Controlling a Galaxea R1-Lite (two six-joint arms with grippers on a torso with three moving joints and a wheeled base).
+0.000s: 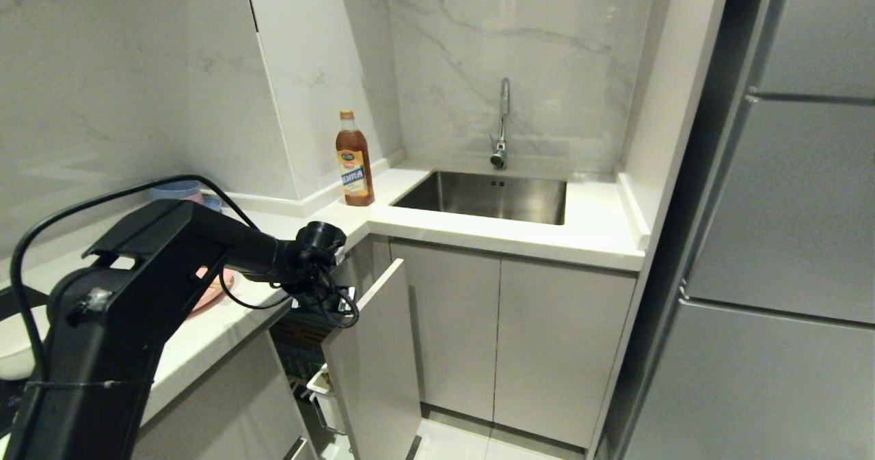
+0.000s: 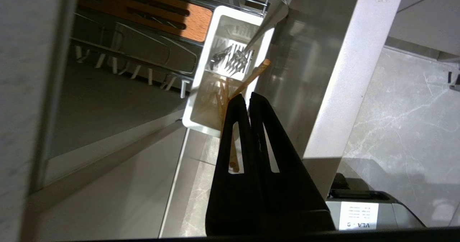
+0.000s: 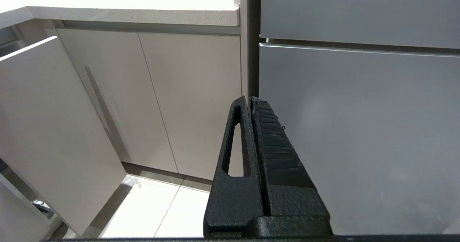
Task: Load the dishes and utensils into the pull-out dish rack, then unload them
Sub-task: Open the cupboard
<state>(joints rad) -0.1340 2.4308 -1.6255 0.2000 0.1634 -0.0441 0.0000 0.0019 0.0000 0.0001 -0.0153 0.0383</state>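
While closed, left gripper (image 2: 244, 100) above utensil cup (image 2: 201, 116), chopsticks (image 2: 248, 82) beside

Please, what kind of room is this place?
Most likely a home kitchen: a steel sink with a tap set into a white counter, and a pull-out dish rack under it.

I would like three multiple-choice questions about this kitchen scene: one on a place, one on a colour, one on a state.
1. Where is the metal spoon?
A. in the sink
B. in the white utensil cup
C. on the floor

2. What colour is the bottle cap?
A. orange
B. green
C. black

3. How is the right gripper?
A. wide open
B. holding a plate
C. shut, empty

Answers:
1 B, its bowl end leans out of the cup.
2 A, the cap looks orange.
3 C, its fingers meet with nothing between.
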